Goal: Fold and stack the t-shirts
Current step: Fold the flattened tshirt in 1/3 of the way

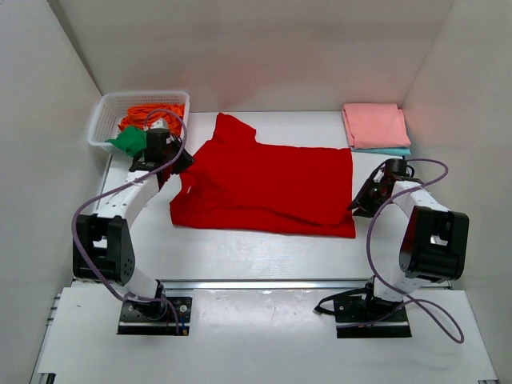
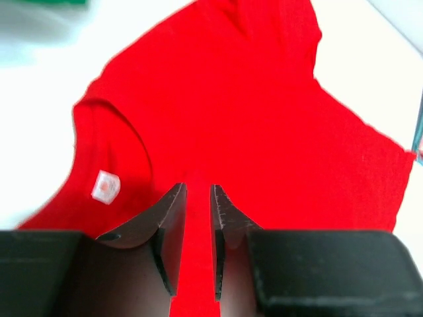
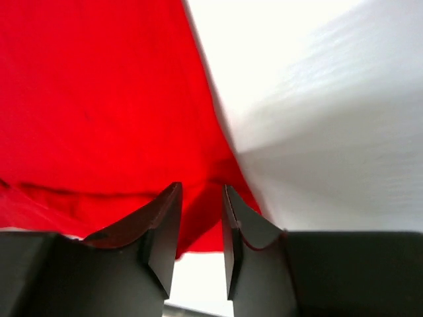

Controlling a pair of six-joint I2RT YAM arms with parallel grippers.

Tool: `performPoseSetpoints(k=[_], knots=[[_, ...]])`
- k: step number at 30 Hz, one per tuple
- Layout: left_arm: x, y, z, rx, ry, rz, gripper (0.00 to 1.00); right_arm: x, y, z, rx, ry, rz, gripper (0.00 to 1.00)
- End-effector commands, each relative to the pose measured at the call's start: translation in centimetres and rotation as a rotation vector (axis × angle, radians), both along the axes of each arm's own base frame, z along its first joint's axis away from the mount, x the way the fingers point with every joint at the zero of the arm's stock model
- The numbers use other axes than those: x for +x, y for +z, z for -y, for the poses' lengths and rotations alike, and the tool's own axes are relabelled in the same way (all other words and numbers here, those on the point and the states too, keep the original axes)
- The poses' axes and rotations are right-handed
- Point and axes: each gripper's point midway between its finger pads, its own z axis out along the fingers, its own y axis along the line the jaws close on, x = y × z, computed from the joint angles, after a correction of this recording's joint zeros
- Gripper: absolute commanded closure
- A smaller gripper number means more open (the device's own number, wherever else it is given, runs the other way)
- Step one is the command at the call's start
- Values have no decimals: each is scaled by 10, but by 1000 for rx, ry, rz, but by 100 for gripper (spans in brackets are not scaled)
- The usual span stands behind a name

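Observation:
A bright red t-shirt point(image 1: 272, 184) lies spread on the table's middle, collar to the left. My left gripper point(image 1: 182, 164) is at its left edge by the collar. In the left wrist view its jaws point(image 2: 198, 191) stand nearly closed with red cloth point(image 2: 251, 119) between them; a white neck label point(image 2: 104, 186) shows to the left. My right gripper point(image 1: 354, 204) is at the shirt's right edge. In the right wrist view it point(image 3: 201, 191) stands slightly open at the red hem corner point(image 3: 99, 99). A folded salmon pink shirt point(image 1: 374, 124) lies on a light blue one point(image 1: 384, 150) at the back right.
A white lattice basket point(image 1: 104, 120) stands at the back left, holding an orange shirt point(image 1: 156, 112) and a green shirt point(image 1: 128, 142). White walls close in the table on the left, back and right.

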Motion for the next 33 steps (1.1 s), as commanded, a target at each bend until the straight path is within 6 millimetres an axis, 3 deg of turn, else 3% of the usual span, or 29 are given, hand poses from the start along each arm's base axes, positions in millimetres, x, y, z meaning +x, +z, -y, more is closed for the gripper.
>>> performPoseSetpoints(k=[1,5,6,9,12,14,15,17,20,23,26,27,28,33], knots=[[30,46,-19,10,84,132,67,34,34,17,-42,-81,165,72],[31,48,-29,23,91,120,61,32,43,29,-87,-110,189,75],[25,42,-30,24,86,91,61,24,34,28,-98,-88,145,75],[0,34,-31,52,63,46,61,13,32,22,-122,-39,118,73],[-36,11,-21,93,9,-45,62,1,33,5,-123,17,124,77],[-66,-19,-16,127,-22,-146,65,-9,32,-10,-111,67,114,81],[-73,-22,-15,132,-26,-155,67,-14,29,-19,-106,88,92,80],[-95,-50,-11,144,-46,-239,67,-21,25,-30,-103,120,89,81],[-107,-78,-1,138,-67,-328,68,-22,21,-42,-70,130,105,82],[-108,-97,2,181,-52,-387,71,-14,17,-46,-62,140,114,85],[-104,-104,4,179,-32,-394,72,-7,9,-47,-52,152,96,86],[-105,-105,4,179,-30,-400,72,-3,6,-45,-50,148,103,91],[-105,-109,2,193,-27,-411,72,6,7,-39,-56,134,130,96],[-115,-121,-7,245,-28,-465,73,46,10,1,-111,76,187,100]])
